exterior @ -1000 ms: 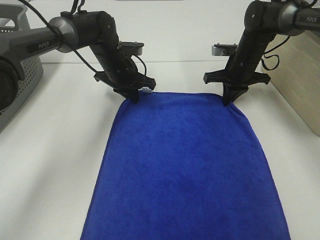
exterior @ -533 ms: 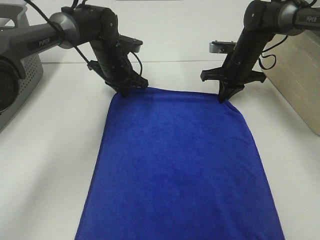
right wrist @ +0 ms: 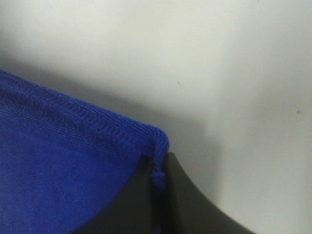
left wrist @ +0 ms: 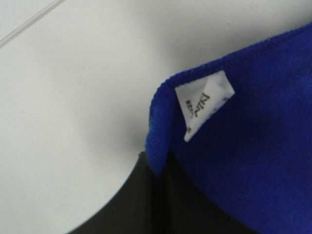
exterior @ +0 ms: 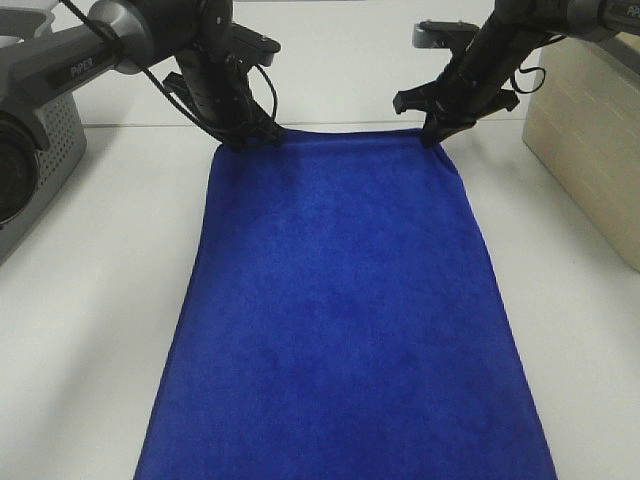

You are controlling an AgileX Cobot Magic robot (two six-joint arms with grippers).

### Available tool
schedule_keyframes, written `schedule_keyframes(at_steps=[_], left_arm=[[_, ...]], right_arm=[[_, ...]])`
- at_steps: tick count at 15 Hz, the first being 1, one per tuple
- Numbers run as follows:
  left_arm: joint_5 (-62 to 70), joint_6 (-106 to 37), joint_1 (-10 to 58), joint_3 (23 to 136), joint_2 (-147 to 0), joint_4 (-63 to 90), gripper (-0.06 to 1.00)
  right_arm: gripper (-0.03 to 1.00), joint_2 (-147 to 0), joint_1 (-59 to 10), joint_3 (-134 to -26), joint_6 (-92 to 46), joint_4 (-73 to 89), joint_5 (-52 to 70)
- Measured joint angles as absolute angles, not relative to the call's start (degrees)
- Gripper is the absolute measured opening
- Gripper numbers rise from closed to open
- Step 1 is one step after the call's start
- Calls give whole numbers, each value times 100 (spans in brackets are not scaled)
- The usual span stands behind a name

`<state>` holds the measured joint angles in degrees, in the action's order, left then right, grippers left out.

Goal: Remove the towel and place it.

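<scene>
The royal-blue towel lies spread down the middle of the white table, running off the near edge of the exterior high view. My left gripper is shut on its far left corner. In the left wrist view that corner shows a small white tag just above my pinching black fingers. At the far right corner my right gripper is shut on the cloth. The right wrist view shows the blue hem clamped between the fingers.
A grey basket stands at the left edge of the table. A beige box stands at the right. Bare white table lies on both sides of the towel. Cables hang from both arms.
Both grippers have moved away toward the back of the table, dragging the towel's far edge with them. More of the cloth now shows, and its far edge is higher off the table.
</scene>
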<state>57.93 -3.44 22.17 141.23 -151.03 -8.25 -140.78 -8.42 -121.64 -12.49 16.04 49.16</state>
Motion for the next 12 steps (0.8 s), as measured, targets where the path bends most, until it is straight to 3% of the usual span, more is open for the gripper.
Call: schedule_keyframes(at_steps=[12], left_arm=[[4171, 132, 1891, 14123, -15109, -1455, 1]], right_arm=[[3, -14272, -854, -12307, -2544, 2532, 3466]])
